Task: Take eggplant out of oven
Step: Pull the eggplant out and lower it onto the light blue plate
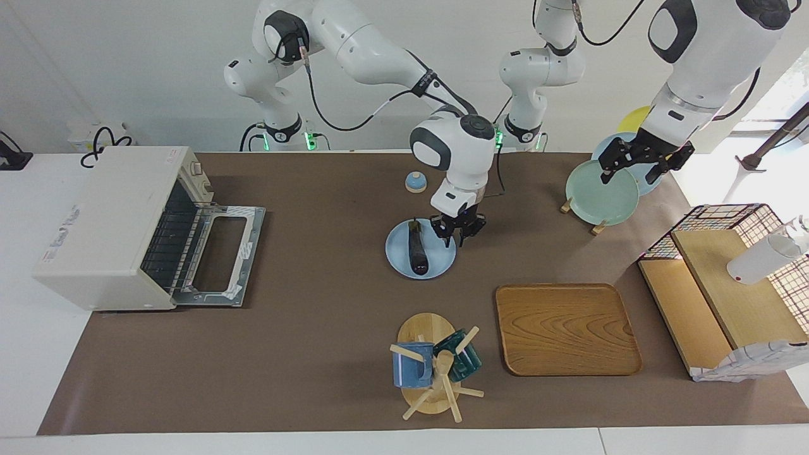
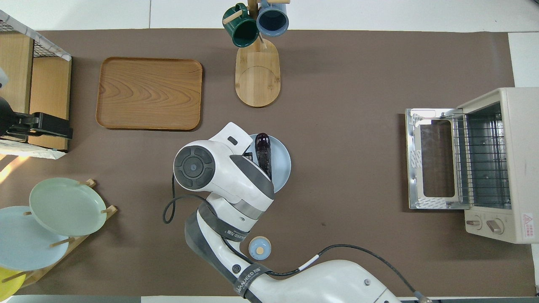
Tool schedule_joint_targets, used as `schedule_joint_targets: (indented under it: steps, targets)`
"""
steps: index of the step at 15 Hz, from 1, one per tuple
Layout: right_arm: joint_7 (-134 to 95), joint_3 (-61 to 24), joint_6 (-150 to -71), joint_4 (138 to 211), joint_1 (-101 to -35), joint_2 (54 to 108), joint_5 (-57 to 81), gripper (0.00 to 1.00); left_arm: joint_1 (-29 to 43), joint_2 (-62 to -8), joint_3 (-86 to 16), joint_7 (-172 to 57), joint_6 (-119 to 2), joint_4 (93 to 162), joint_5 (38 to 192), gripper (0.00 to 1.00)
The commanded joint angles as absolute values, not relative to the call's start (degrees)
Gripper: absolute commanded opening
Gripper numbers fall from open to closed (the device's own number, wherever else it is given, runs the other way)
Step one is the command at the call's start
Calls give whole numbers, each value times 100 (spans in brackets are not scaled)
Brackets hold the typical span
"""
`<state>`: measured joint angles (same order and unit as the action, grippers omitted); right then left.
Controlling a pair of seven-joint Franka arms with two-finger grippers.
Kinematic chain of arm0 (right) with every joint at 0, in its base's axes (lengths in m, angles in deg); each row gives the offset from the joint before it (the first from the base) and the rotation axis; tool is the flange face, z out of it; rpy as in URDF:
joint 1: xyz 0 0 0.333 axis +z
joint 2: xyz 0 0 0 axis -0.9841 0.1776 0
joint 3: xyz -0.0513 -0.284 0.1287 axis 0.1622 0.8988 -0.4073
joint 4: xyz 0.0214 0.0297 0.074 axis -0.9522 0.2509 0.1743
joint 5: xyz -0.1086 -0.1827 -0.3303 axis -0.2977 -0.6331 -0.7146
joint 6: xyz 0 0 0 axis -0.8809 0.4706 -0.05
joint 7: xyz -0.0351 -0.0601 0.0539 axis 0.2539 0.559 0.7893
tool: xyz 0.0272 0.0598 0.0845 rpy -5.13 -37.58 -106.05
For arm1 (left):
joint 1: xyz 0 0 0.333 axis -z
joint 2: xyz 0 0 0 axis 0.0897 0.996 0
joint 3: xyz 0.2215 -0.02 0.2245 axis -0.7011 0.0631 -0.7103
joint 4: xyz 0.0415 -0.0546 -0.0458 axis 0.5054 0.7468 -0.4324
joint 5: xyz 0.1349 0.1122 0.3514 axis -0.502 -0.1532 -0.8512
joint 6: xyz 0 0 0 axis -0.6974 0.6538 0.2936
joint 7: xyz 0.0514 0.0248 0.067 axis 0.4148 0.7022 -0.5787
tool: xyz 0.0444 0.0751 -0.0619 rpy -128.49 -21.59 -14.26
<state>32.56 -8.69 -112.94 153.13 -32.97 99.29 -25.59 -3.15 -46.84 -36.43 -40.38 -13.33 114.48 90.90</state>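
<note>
The dark purple eggplant (image 1: 416,251) (image 2: 264,155) lies on a light blue plate (image 1: 439,262) (image 2: 282,164) in the middle of the table, outside the oven. The cream oven (image 1: 107,221) (image 2: 501,164) stands at the right arm's end with its door (image 1: 218,253) folded down and its wire rack bare. My right gripper (image 1: 456,235) sits low at the plate's rim, on the side toward the left arm's end, fingers slightly parted and open. The overhead view hides it under its own wrist. My left gripper (image 1: 638,161) waits open by the wooden shelf.
A mug tree (image 1: 433,366) and a wooden tray (image 1: 565,328) lie farther from the robots than the blue plate. A small blue lid (image 1: 415,182) sits nearer to them. A plate rack and a wooden shelf (image 1: 727,284) with a wire basket stand at the left arm's end.
</note>
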Motion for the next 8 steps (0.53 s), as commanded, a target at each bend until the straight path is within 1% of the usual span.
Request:
schedule_joint_targets:
  steps: [1,2,3,4,5,6,8]
  targets:
    - [2329,-820,-10390,15402,-3554,9349,-2635,34,-286,-4720,-3667,-4102,-1502,11544,9037,100]
    - [1977,-802,-9933,15463,-3878,9138,-2635,15,-269,-4711,-3658,-4102,-1536,11544,9037,100]
    - [1921,-793,-9572,15585,-4151,9006,-2635,0,-216,-4694,-3658,-4102,-1572,11536,9037,100]
    - [1929,-767,-9342,15839,-4301,8857,-2696,0,-181,-4676,-3658,-4111,-1589,11544,9037,100]
    - [1921,-714,-9331,16389,-4451,8646,-3149,0,-172,-4659,-3623,-4129,-1598,11544,9063,100]
    - [1903,-731,-9427,16856,-4687,8444,-3484,0,-85,-4624,-3614,-4181,-1642,11553,9176,100]
    - [1859,-723,-9883,17657,-5031,8188,-3663,0,275,-4606,-3614,-4566,-1939,11745,9327,100]
